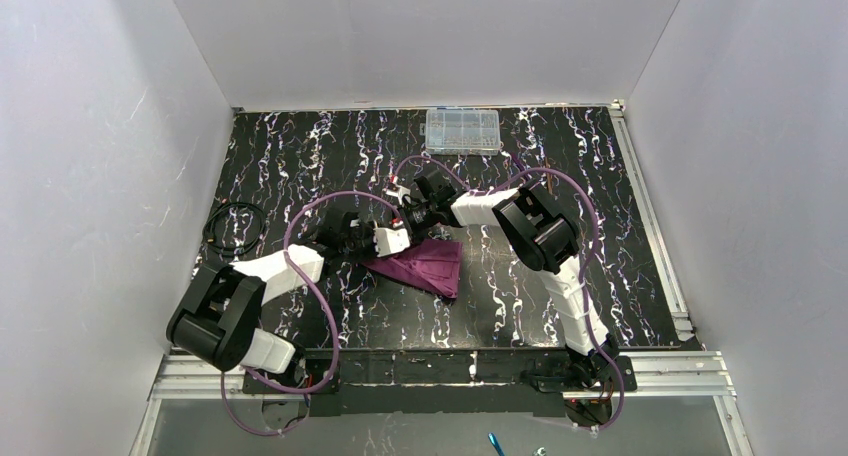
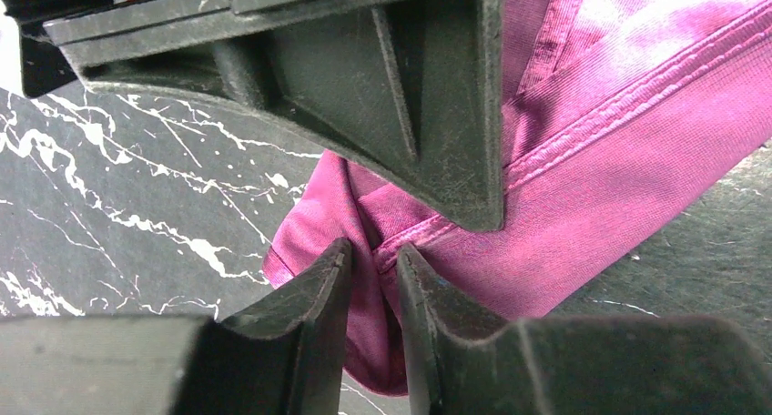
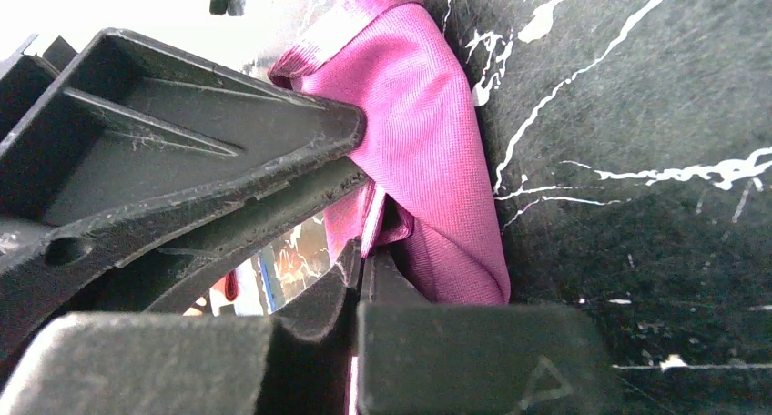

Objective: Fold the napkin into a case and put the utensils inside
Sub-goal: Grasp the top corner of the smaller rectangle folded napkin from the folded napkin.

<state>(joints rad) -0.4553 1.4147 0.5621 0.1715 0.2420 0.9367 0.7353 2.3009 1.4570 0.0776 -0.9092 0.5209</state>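
Top external view is showing a plum-purple napkin of thin, shiny cloth (image 1: pixel 432 266) lying bunched into a rough wedge on the black, white-veined marble tabletop (image 1: pixel 300 156), near the middle. The white-and-black left arm (image 1: pixel 275 266) and right arm (image 1: pixel 535 231) are reaching in from either side and meeting at the cloth's upper left corner. From above, their fingertips are crowding together there, too small and overlapped to tell apart. A clear plastic compartment box (image 1: pixel 462 131) is sitting at the far edge, its contents too fine to read. A coil of black cable (image 1: pixel 235 228) is lying near the left edge.

From the left wrist camera, the left gripper (image 2: pixel 373 256) is standing with its jaws nearly together. A raised ridge of the napkin is filling the narrow gap, and both black fingers are pressing against it. Above them a large ribbed black piece, seemingly a finger of the other gripper, is covering part of the cloth, its tip sitting on a stitched hem. The rest of the cloth is running out of frame at the top right.

From the right wrist camera, the right gripper (image 3: pixel 362 265) is holding its jaws fully together, pinching a folded hem of the napkin at the tips. The fingers are hiding how much cloth is lying inside the grip. Another black finger is crossing in from the left over the cloth's upper edge, and glare is washing out the top left corner.
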